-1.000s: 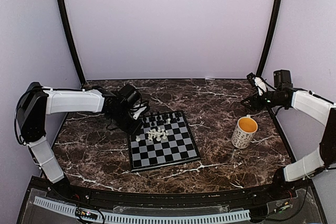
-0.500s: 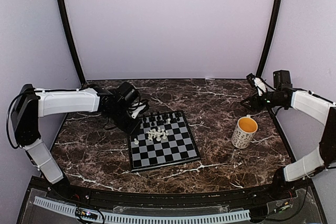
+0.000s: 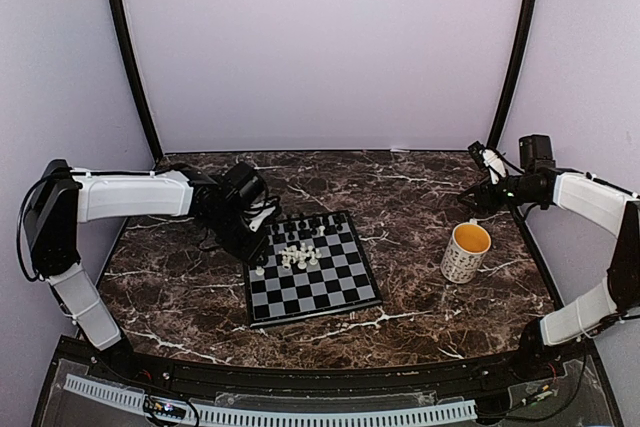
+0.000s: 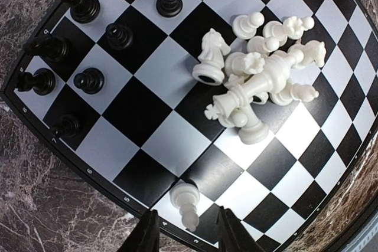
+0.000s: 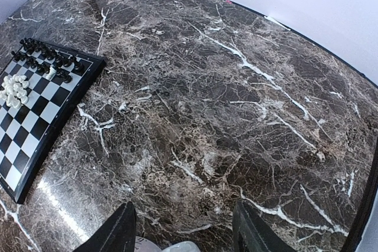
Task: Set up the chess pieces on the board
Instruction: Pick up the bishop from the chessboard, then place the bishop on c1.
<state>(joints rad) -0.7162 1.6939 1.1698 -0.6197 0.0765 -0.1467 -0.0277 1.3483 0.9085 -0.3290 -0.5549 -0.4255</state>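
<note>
Here, the board [image 3: 310,267] is lying on the dark marbled worktop [image 3: 400,197], left of centre; black chess pieces [image 4: 88,57] are standing in two rows along its far edge, while white chess pieces [image 4: 260,81] are lying heaped near its middle; a single white pawn [image 4: 186,205] is sitting at the board's left edge, seemingly upright, just ahead of the left gripper [image 4: 188,235], which is hanging spread and empty; the right gripper [image 5: 184,231] is hovering, released, over the far right of the worktop, beyond a yellow-lined mug [image 3: 466,252].
</note>
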